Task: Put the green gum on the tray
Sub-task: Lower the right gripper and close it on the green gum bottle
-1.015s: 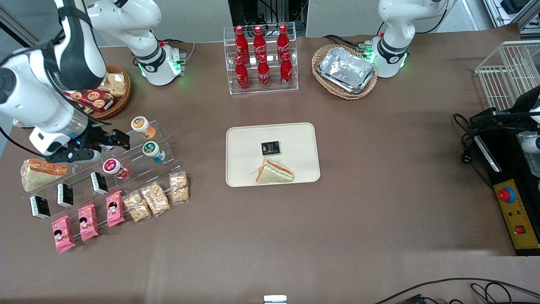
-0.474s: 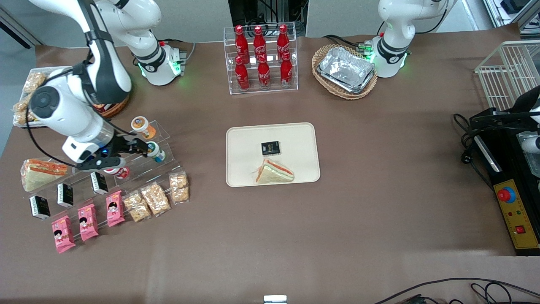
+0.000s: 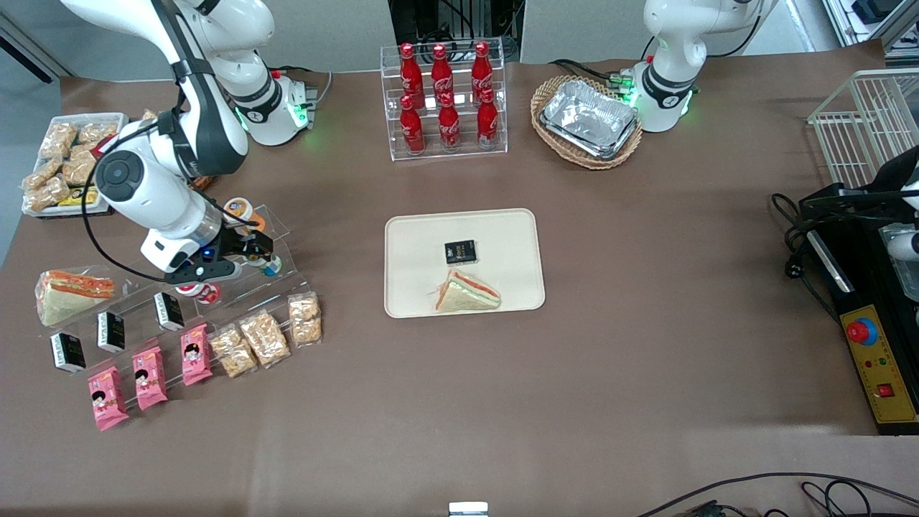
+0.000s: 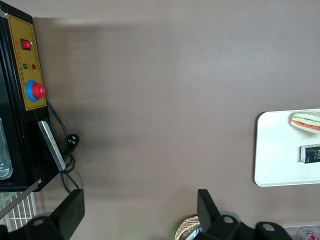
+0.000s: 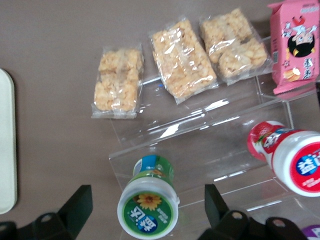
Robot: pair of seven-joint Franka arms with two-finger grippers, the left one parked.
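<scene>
Right wrist view: gripper (image 5: 146, 204) spread wide around the green gum (image 5: 148, 204) on the clear shelf (image 5: 200, 150), tray (image 3: 502, 237) at nine o'clock

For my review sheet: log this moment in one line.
phase: reaching | gripper: open, around green gum on clear shelf | tray: no gum

Open jaws straddle the green gum (image 5: 148, 208) with clearance; red-lidded bottle (image 5: 295, 157) crowds beside.

From the front, the end effector (image 3: 253, 253) covers most of the green gum (image 3: 269, 267), leaving only a sliver beside it. In the right wrist view the tray (image 5: 6, 145) is cut to a thin edge strip, and the red-lidded bottle (image 5: 300, 161) runs off the frame.
</scene>
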